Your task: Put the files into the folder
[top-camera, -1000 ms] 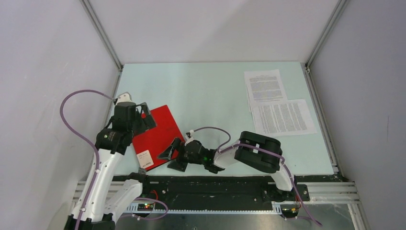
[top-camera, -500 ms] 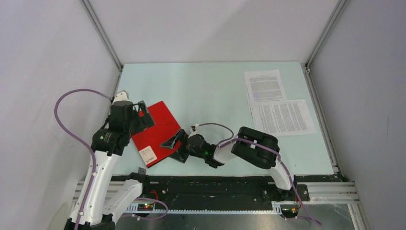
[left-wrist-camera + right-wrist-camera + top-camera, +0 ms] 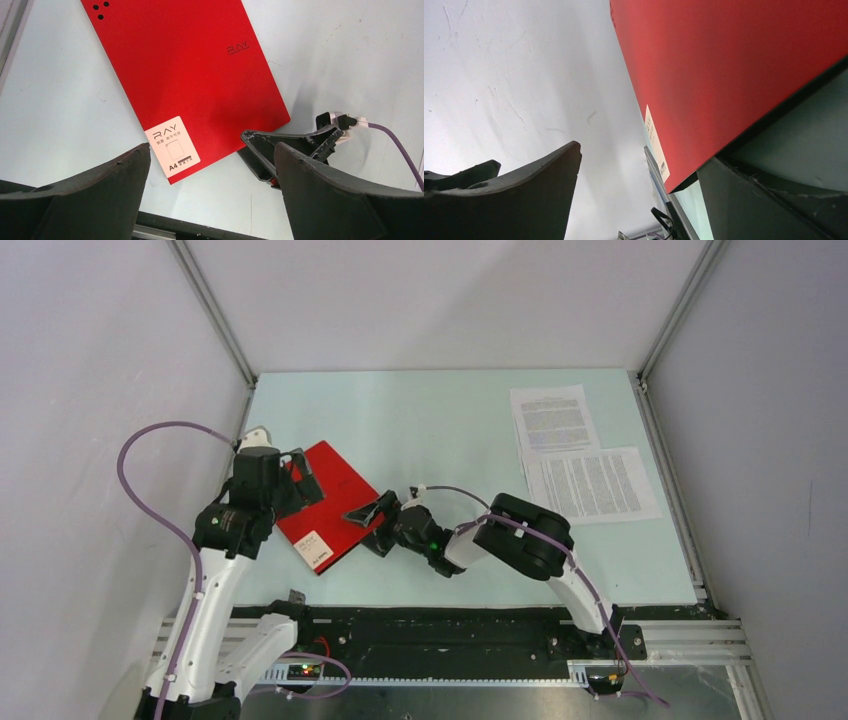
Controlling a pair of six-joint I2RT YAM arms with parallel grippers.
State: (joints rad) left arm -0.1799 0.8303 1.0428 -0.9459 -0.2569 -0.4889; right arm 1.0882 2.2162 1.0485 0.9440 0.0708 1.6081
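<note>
Closed red folder on the table, an open gripper at either side.

The folder [image 3: 335, 502] lies flat at the table's [image 3: 450, 430] left, white label [image 3: 310, 543] on its nearest corner. The right gripper [image 3: 366, 517] has its jaws apart around the folder's right edge, 1 finger against it. The left gripper [image 3: 303, 478] hovers spread wide above the left edge. The 2 files [image 3: 590, 485] lie far right, slightly overlapping.

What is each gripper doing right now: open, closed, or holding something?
Left gripper: open, holding nothing, above the folder.
Right gripper: open, one finger at the folder's edge, nothing clamped.
</note>
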